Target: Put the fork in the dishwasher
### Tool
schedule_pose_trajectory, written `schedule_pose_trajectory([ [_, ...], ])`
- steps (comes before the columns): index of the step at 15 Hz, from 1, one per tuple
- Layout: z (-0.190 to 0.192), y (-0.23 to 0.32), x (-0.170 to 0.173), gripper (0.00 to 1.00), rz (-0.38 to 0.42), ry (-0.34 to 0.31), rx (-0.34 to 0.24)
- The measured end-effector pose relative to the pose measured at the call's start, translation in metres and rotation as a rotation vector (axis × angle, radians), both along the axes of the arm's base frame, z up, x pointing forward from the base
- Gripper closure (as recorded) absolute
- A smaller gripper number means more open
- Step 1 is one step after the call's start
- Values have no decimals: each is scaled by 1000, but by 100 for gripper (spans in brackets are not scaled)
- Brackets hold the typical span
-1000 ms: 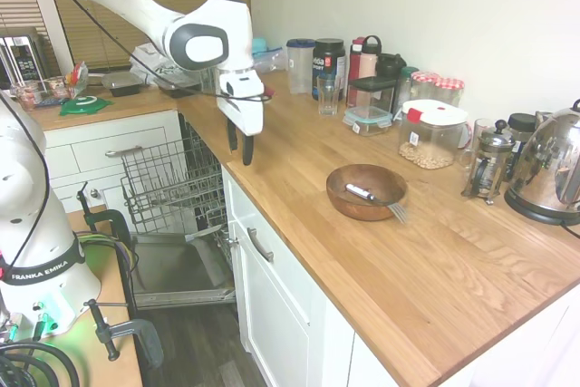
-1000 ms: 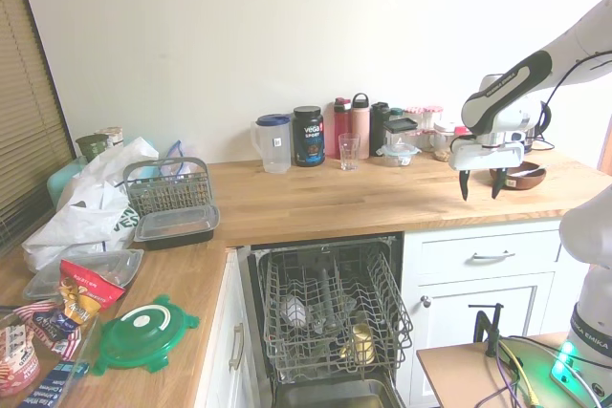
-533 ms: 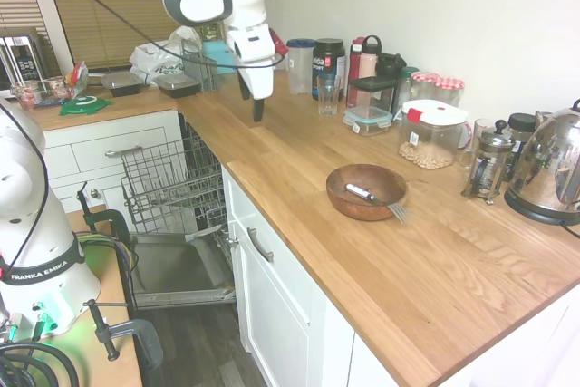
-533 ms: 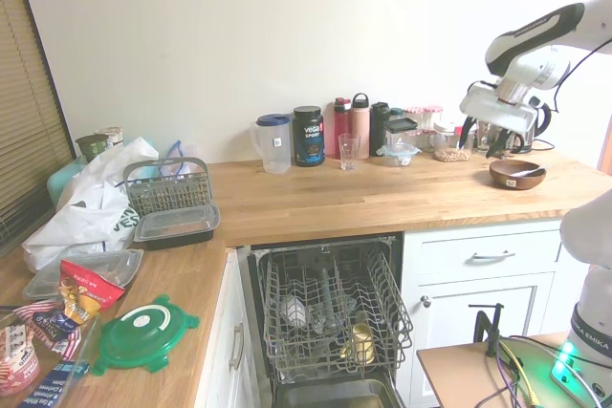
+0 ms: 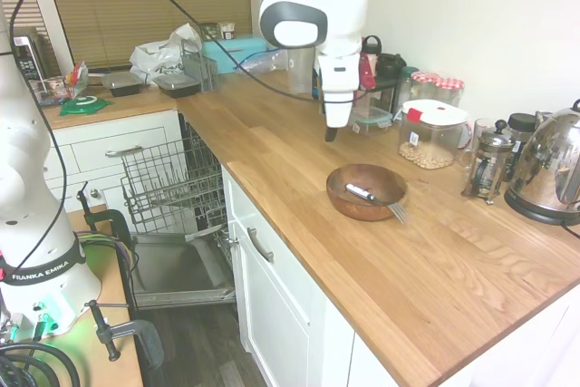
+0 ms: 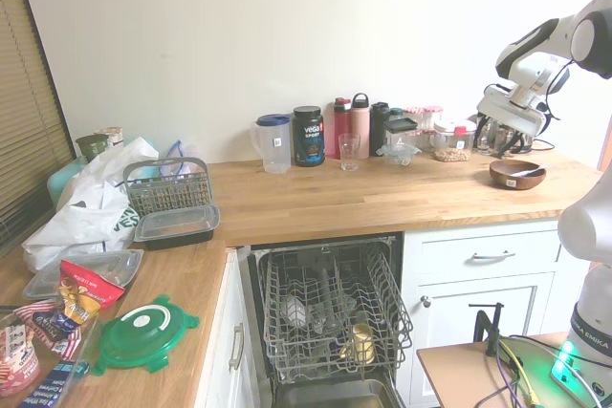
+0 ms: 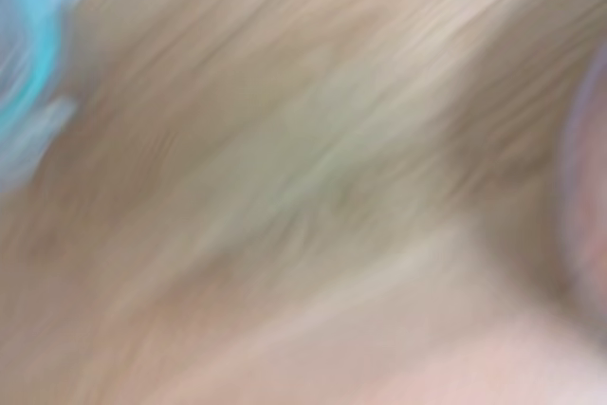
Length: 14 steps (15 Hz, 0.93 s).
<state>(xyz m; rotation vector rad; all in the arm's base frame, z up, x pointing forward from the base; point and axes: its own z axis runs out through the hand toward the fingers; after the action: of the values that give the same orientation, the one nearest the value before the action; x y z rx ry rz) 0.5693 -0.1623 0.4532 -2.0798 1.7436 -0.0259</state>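
A: What has changed across the long oak-plank surface (image 5: 299,169)?

B: The white arm has shifted from above the counter beside the open built-in dishwasher with its grey wire rack (image 5: 172,183) to nearer the round wooden bowl (image 5: 366,191); approach phase, by my judgement.

A: The claw (image 5: 331,130)?

B: Empty, hanging at the bowl's 11 o'clock; finger spacing cannot be told.

A: The slim silver-tined, white-handled fork (image 5: 373,200)?

B: Lying across the bowl, tines over the rim at 4 o'clock.
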Motion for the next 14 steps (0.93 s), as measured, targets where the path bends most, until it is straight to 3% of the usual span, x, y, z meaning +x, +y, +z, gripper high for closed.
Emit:
schedule_pose_trajectory([
  [4,-23,-43,14,0,-166,39,-9],
  [10,-69,-72,21,0,-271,135,-47],
  [11,-69,-72,22,100,-288,143,-60],
  [14,-81,-73,22,100,-316,181,-78],
])
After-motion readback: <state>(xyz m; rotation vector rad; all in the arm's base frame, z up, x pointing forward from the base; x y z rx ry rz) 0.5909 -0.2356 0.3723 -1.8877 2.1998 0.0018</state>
